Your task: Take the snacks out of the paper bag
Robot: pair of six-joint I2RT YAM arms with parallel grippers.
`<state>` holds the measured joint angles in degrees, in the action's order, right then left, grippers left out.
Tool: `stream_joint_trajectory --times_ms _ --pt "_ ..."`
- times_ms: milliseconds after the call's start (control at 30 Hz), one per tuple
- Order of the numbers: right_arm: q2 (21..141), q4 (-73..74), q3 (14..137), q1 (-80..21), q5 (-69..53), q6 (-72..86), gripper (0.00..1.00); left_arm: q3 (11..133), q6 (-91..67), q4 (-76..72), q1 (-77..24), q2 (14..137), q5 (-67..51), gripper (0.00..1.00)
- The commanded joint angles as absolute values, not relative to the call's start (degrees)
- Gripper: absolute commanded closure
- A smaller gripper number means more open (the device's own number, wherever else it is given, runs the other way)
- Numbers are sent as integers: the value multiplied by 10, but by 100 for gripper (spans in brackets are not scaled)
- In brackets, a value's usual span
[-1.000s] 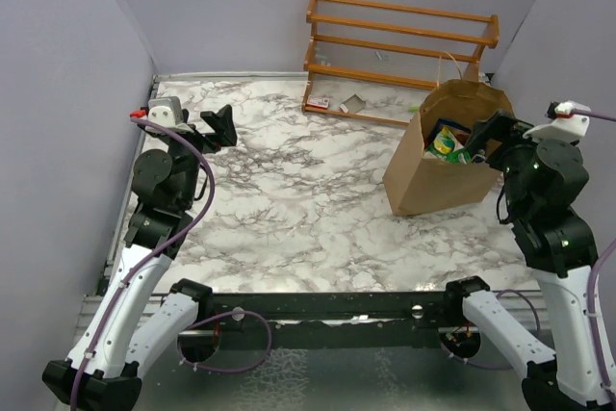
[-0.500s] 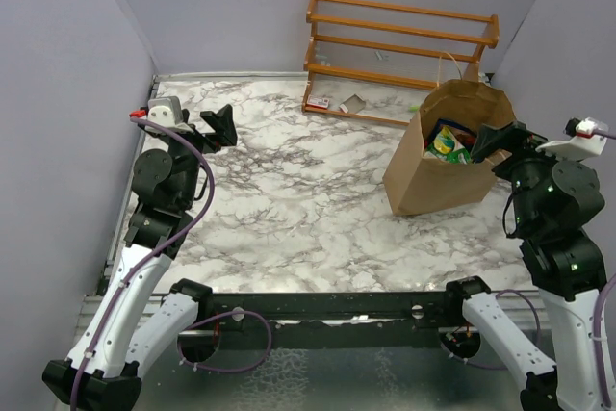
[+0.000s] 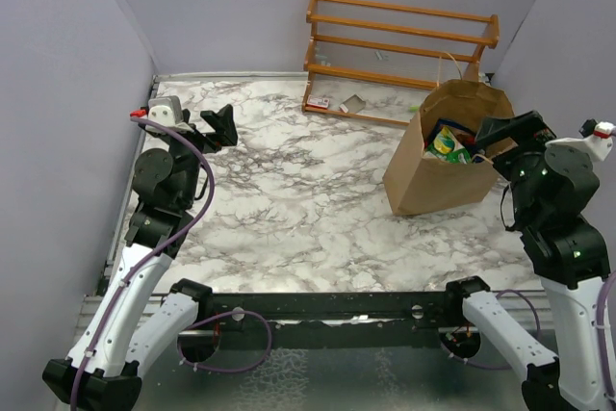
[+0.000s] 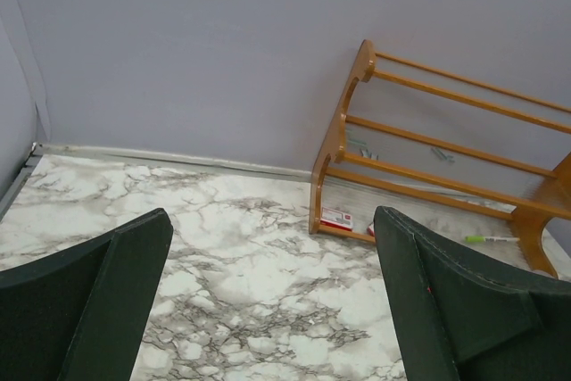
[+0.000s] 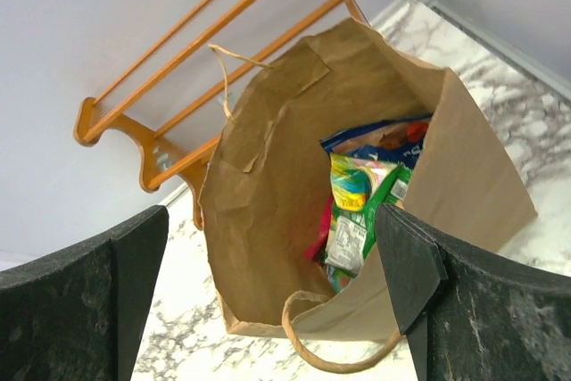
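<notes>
The brown paper bag (image 3: 438, 175) stands open at the right side of the marble table. In the right wrist view (image 5: 268, 185) its mouth faces the camera. Inside lie the snacks: a green-yellow packet (image 5: 357, 207), a dark blue packet (image 5: 379, 136) behind it and a red edge (image 5: 319, 236); the green-yellow packet also shows from above (image 3: 445, 145). My right gripper (image 3: 493, 141) is open and empty, just above the bag's right rim; in its own view (image 5: 268, 265) the jaws stand wide apart. My left gripper (image 3: 219, 127) is open and empty at the far left, jaws wide (image 4: 268, 296).
An orange wooden rack (image 3: 399, 45) stands against the back wall, also in the left wrist view (image 4: 428, 158). A tiny red-white scrap (image 3: 321, 103) and a grey scrap (image 3: 352, 102) lie at its foot. Purple walls close in left and right.
My right arm has turned its gripper a little, but the gripper is still above the bag's right rim. The left arm has not moved.
</notes>
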<state>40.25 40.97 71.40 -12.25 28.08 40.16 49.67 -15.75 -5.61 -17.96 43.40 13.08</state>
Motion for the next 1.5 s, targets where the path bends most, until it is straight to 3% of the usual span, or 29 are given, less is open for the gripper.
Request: stream_joint_trajectory --times_ms 0,267,600,867,1100,1200,1467 --pt "411 506 755 -120 339 499 1 490 -159 -71 -175 430 126 1" --pt "404 597 739 -119 365 537 1 490 -162 -71 -175 432 124 1" --pt "338 391 636 -120 204 551 0 487 -166 -71 -175 436 125 1" --pt "322 307 579 -120 236 592 7 486 -166 -71 -175 436 128 1" --pt "334 253 560 -120 242 608 19 484 -164 -72 -175 438 129 1" --pt "335 243 551 -120 256 610 38 483 -165 -73 -176 439 129 1" --pt "343 203 518 -120 274 595 47 482 -166 -74 -175 442 128 1"
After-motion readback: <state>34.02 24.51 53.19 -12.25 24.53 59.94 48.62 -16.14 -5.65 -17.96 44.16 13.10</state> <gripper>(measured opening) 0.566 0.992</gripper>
